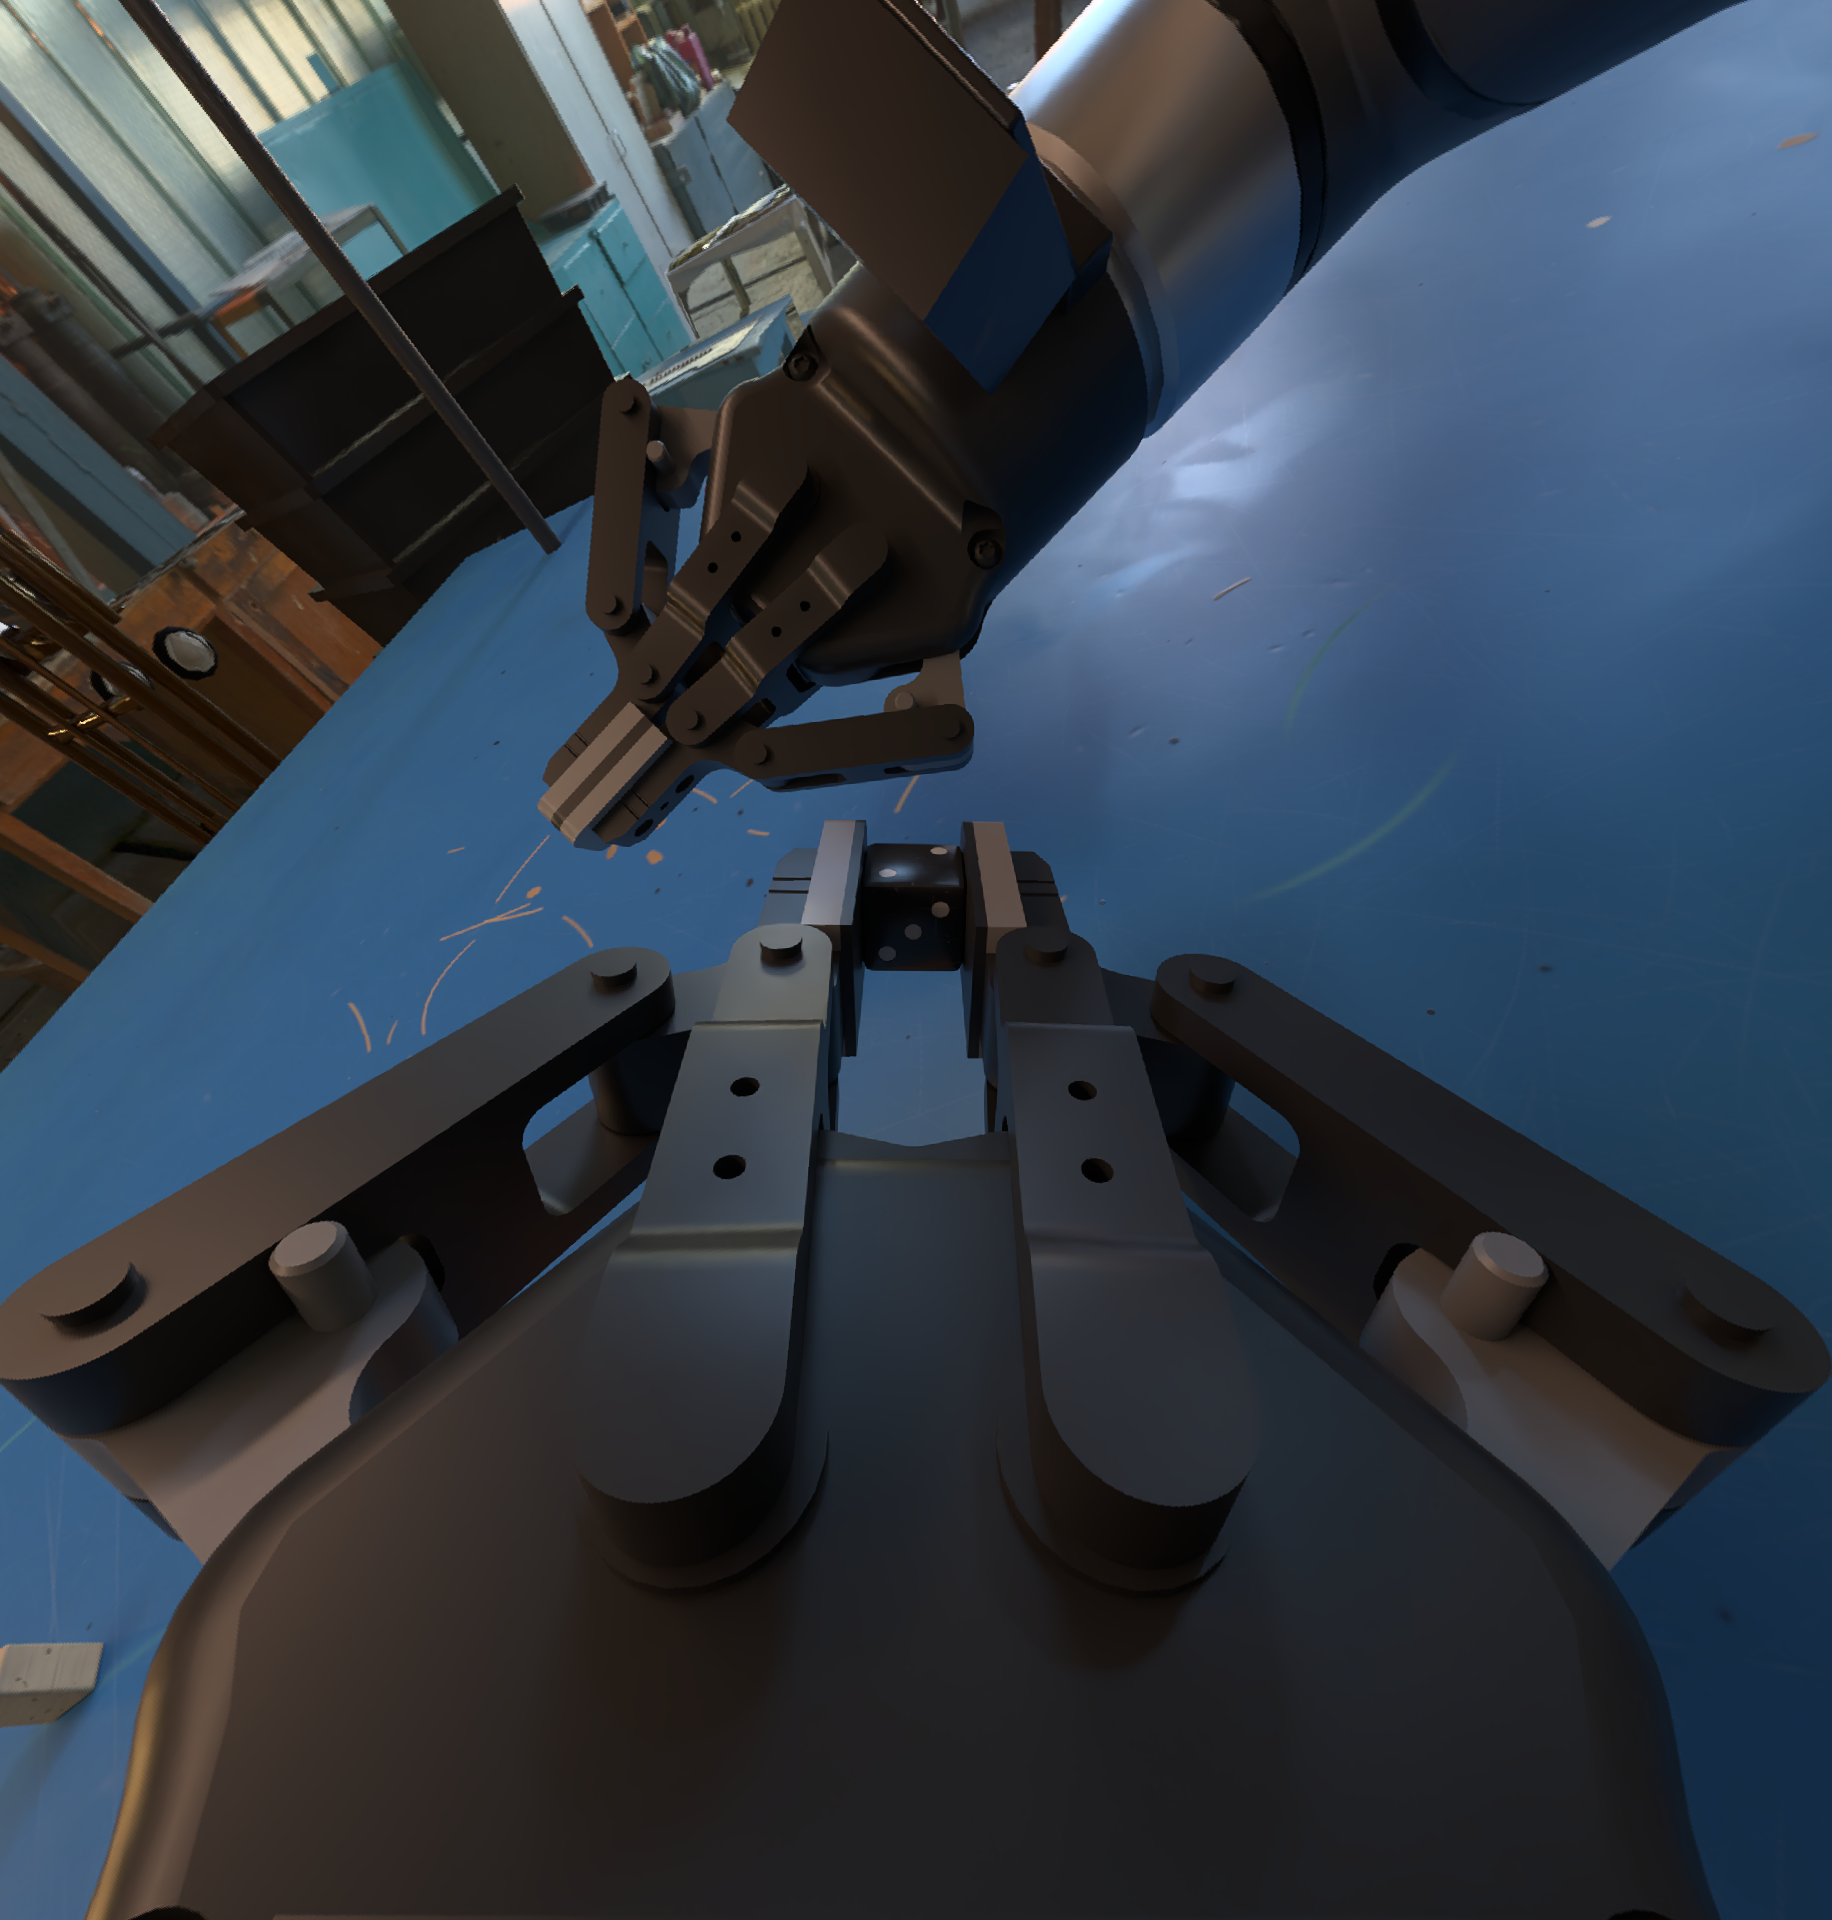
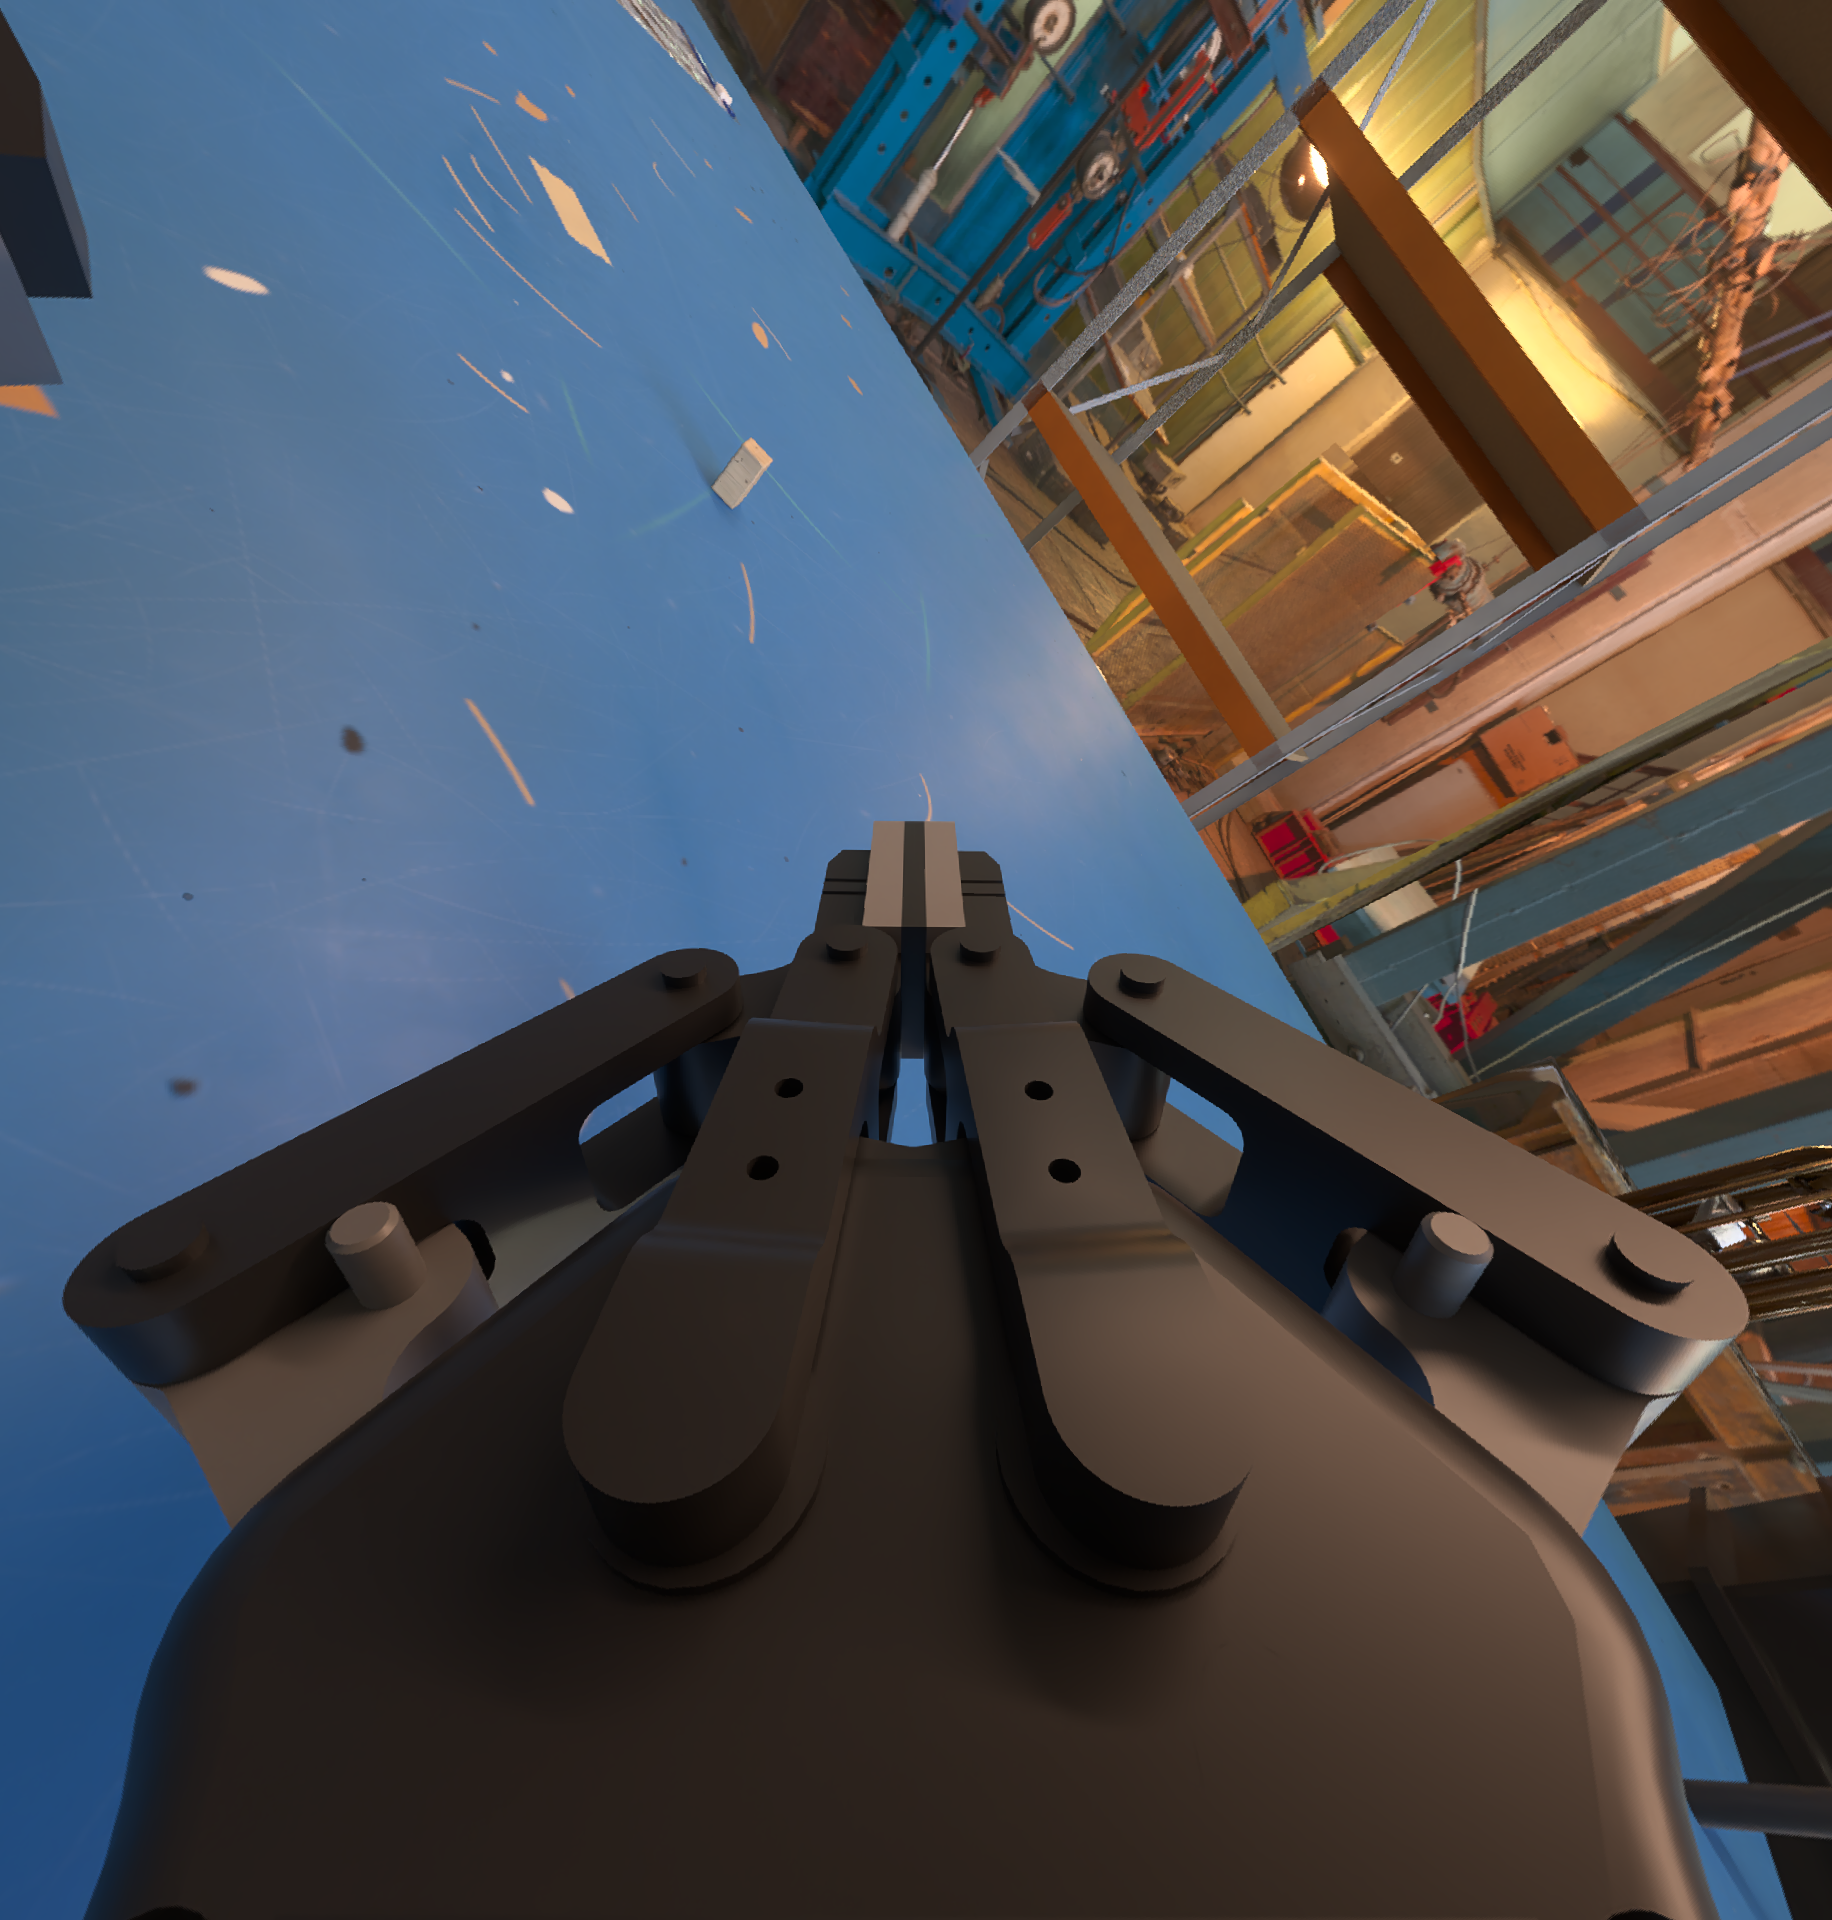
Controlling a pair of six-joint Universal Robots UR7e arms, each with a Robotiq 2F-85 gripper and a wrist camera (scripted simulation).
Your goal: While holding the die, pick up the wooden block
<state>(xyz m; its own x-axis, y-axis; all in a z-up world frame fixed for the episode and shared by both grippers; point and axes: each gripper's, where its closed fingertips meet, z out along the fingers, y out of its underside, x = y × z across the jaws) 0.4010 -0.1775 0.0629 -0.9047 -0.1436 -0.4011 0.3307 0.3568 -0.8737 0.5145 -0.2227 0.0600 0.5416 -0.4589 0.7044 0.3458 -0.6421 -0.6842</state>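
My left gripper (image 1: 913,878) is shut on a black die (image 1: 913,906) with white dots, gripped between its two pads above the blue table (image 1: 1411,727). The pale wooden block (image 1: 27,1683) lies on the table at the lower left of the left wrist view, behind and to the left of that gripper. It also shows small and far off in the right wrist view (image 2: 741,473), near the table's edge. My right gripper (image 2: 913,875) is shut and empty, its pads together above the table. It also shows in the left wrist view (image 1: 600,795), just ahead and left of the die.
The blue table (image 2: 268,623) is scratched and speckled with orange marks. Its edge (image 2: 995,499) runs diagonally in the right wrist view, with workshop racks beyond. A dark bench (image 1: 392,416) stands past the table's far left edge. The right arm (image 1: 1151,239) reaches in from above.
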